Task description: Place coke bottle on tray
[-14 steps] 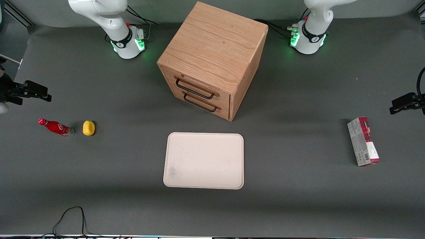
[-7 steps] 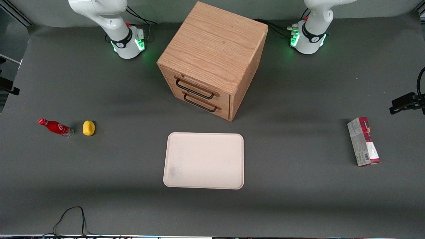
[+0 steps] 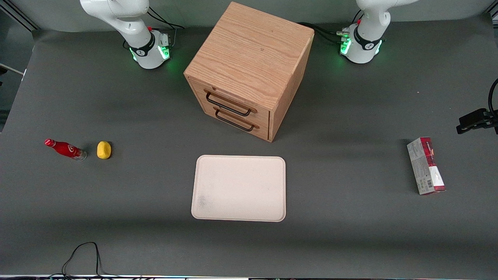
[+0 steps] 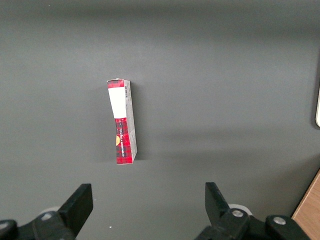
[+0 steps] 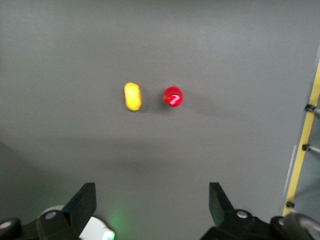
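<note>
A: Where is the coke bottle (image 3: 64, 149)?

B: Standing on the table just beside the lemon (image 3: 104, 150), well apart from the tray (image 3: 239, 188). Nothing is done; grasping, carrying and placing remain.

A: And the gripper (image 5: 150, 200)?

B: Spread wide, empty, above the bottle. It has left the front view's edge since a second ago.

- The working arm (image 3: 128, 23) is glossy white with rounded, smooth casings.
- A black band rings its base (image 3: 149, 50), which glows green on both sides; a small red spot sits just above the band.
- Black cables (image 3: 165, 21) run from the base.
- The gripper (image 5: 152, 210), seen from the right wrist camera, has two matte black, wedge-shaped fingers (image 5: 82, 202) set wide apart, with round silver screw heads on the black body.
</note>
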You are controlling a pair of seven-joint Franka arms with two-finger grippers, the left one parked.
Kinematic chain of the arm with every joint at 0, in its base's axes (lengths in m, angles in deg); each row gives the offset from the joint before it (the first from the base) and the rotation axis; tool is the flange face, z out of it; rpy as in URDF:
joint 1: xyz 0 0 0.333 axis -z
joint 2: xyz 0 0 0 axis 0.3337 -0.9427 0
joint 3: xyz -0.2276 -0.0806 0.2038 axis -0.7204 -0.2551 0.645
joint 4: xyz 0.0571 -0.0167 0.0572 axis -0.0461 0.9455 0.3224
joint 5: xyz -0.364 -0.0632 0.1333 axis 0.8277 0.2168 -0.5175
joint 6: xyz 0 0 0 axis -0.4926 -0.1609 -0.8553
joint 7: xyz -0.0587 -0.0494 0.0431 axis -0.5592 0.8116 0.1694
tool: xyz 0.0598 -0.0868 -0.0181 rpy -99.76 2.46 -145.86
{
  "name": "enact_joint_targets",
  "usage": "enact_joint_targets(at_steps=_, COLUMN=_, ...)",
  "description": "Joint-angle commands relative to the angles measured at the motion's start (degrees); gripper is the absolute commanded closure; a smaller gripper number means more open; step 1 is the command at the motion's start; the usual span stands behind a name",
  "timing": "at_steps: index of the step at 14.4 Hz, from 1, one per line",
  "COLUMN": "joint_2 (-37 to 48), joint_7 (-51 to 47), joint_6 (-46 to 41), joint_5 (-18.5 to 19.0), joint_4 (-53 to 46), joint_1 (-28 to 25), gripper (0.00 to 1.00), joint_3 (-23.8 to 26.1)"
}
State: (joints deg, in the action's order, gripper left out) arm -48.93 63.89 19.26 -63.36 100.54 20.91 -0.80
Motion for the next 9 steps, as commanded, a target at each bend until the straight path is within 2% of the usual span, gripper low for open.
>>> enact_joint_targets(at_steps=1, joint_2=0.94, joint_7=2.33, joint_6=2.82, joint_5=0.69, joint_4=2.52, joint_1=-0.53, gripper=0.0, joint_3=-1.23)
enact_joint_targets(at_steps=5, joint_2=0.67, joint_7=2.33, joint_6=9.22, joint_5=0.69, joint_4=8.12, joint_1=-0.62, gripper=0.0, joint_3=-1.23)
enact_joint_targets(at_steps=9, joint_2=0.67, joint_7=2.24, joint_6=23.54, joint_5=0.16, joint_4=20.15, joint_1=-0.62, gripper=0.0, joint_3=-1.32)
